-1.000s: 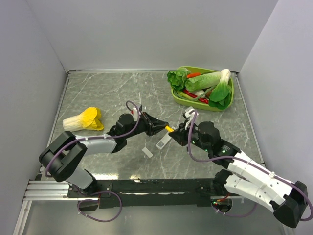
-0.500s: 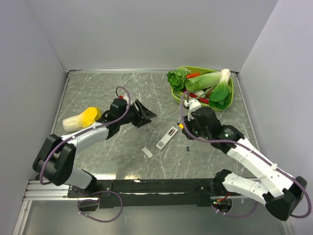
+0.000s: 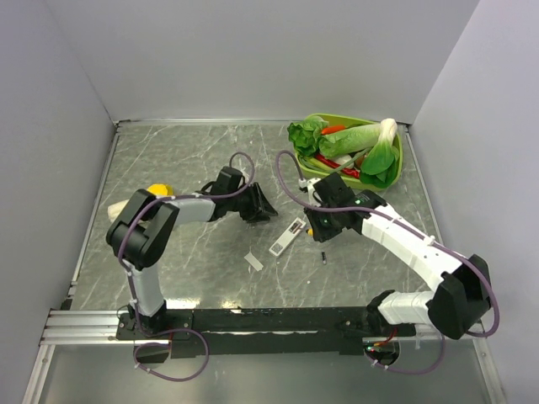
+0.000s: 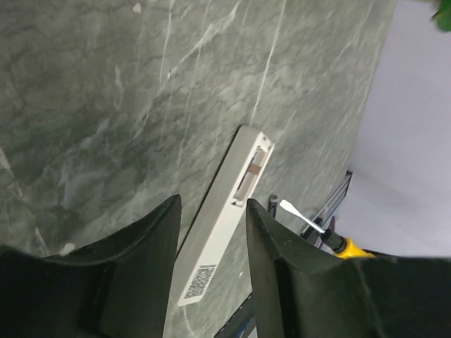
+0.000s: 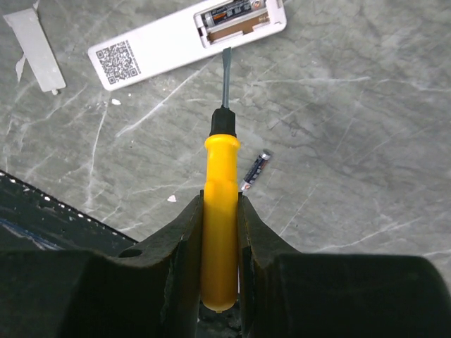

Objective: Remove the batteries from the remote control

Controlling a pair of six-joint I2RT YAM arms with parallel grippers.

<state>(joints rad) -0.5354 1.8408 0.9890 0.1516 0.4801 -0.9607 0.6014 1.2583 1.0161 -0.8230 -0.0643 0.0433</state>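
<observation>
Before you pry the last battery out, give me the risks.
1. The remote lies unheld, the left pincer open and apart from it; the screwdriver in the right pincer may just push it away.
2. The loose battery lies beside the handle and could be knocked rolling.

My top camera looks steeply down from above and behind the arm bases, taking in the whole table point(image 3: 168, 160). Both wrist cameras sit close above it, the left seemingly more oblique; all three share the remote control point(image 3: 288, 236) point(image 4: 220, 218) point(image 5: 176, 39).
</observation>
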